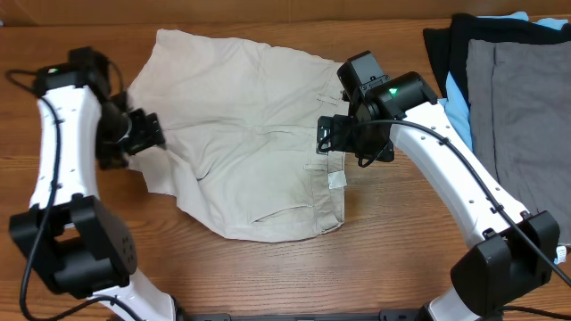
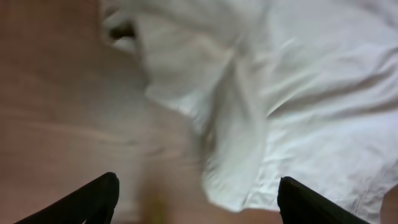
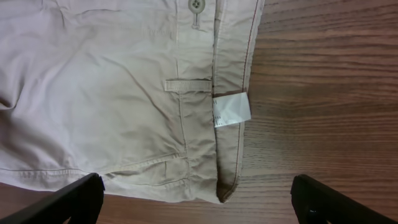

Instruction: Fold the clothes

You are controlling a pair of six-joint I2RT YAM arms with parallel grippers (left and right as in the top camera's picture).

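Note:
The beige shorts (image 1: pixel 250 134) lie spread on the wooden table in the overhead view, waistband to the right with a small white label (image 1: pixel 336 181). My left gripper (image 1: pixel 147 132) hovers at the shorts' left leg edge. In the blurred left wrist view my left gripper (image 2: pixel 198 202) is open, and the pale cloth (image 2: pixel 298 93) lies loose below, its hem reaching in between the fingers. My right gripper (image 1: pixel 332 134) is over the waistband. Seen from the right wrist, my right gripper (image 3: pixel 199 199) is wide open above the waistband corner (image 3: pixel 227 186) and the label (image 3: pixel 231 111), holding nothing.
A pile of other garments lies at the far right: black (image 1: pixel 442 49), light blue (image 1: pixel 457 98) and flat grey (image 1: pixel 517 116). Bare wooden table (image 1: pixel 268 276) shows in front of the shorts and to the left (image 1: pixel 27 36).

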